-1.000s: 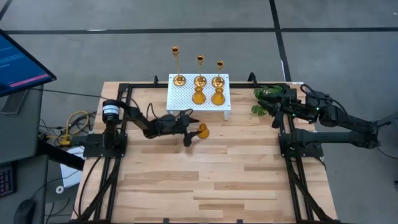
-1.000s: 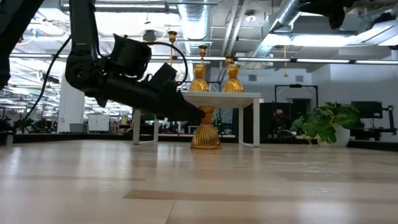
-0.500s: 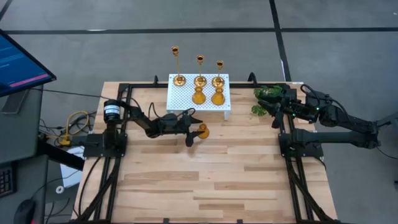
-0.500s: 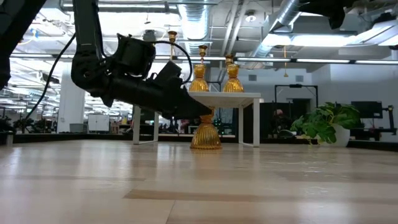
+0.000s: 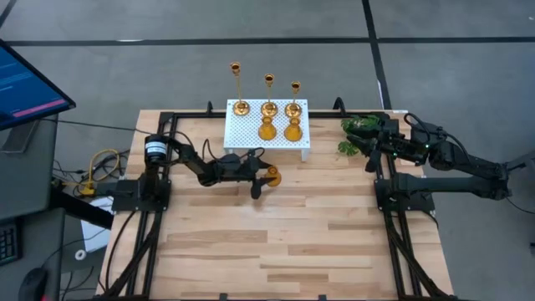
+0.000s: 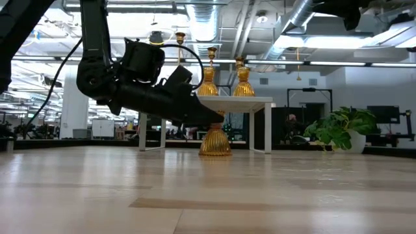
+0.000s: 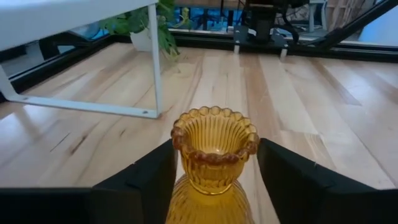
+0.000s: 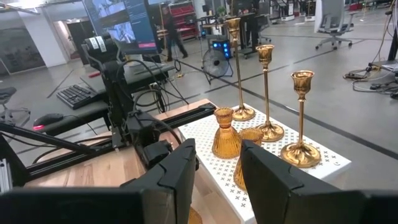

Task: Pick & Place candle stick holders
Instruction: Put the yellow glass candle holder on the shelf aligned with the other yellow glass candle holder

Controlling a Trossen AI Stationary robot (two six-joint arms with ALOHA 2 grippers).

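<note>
One amber bulb-shaped holder (image 5: 272, 176) stands upright on its base on the wooden table, in front of a white perforated stand (image 5: 251, 138). On the stand are three brass candlesticks (image 5: 269, 107) and two more amber holders (image 5: 267, 130). My left gripper (image 5: 261, 174) is open and low over the table. Its fingers stand on either side of the lone holder's fluted cup (image 7: 214, 140). My right gripper (image 5: 369, 149) is open and empty at the table's far right, beside the green plant (image 5: 355, 132). My left gripper reaches level from the table's left, with one finger (image 7: 155, 174) on each side of the holder's cup and neck. The fingers are very close to the cup's rim, but I cannot tell whether they touch it. The holder's base (image 6: 215, 148) rests on the table.
The white stand's legs (image 7: 155, 68) rise just beyond the holder. Black frame rails (image 5: 384, 192) run along the table's left, right and far sides. Bare wood (image 5: 292, 242) stretches toward the near edge. A monitor (image 5: 25, 84) stands off the table's left.
My left gripper has moved toward the table's right edge, bringing its open fingers farther around the lone amber holder. The holder has stayed where it was on the table.
</note>
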